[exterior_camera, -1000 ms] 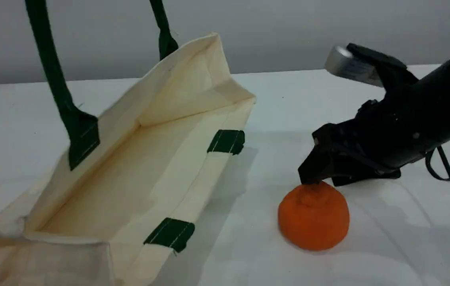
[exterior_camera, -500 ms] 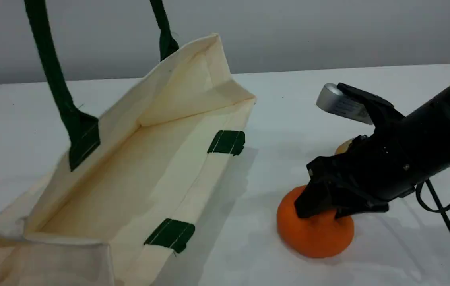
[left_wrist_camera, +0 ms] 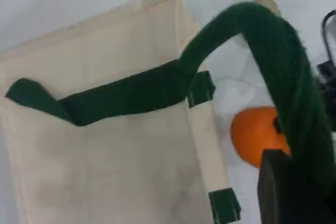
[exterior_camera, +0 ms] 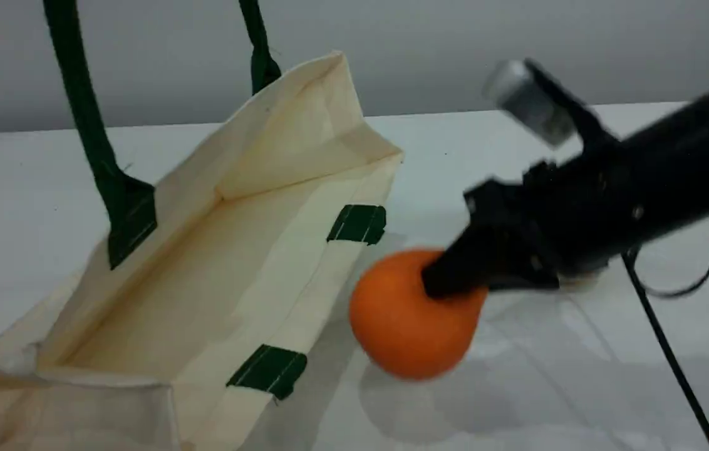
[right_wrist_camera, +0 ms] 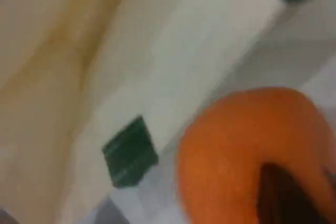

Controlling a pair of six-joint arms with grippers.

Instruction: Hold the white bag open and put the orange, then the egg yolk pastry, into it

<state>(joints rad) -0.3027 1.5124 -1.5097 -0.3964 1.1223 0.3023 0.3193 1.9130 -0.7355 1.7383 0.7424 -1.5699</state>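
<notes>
White bag (exterior_camera: 217, 250) lies open-mouthed at left of counter (exterior_camera: 517, 388), far wall pulled up by its green handle (left_wrist_camera: 283, 61), on which the left tool (left_wrist_camera: 294, 192) is clenched. Just right of the bag's near rim: orange (exterior_camera: 404, 313), off the counter, grasped at its top by the right tool (exterior_camera: 455, 275). Step in hand: carrying orange to bag. Next move likely calls for clearing the rim, then releasing inside. Pastry (left_wrist_camera: 265, 3) barely visible.
</notes>
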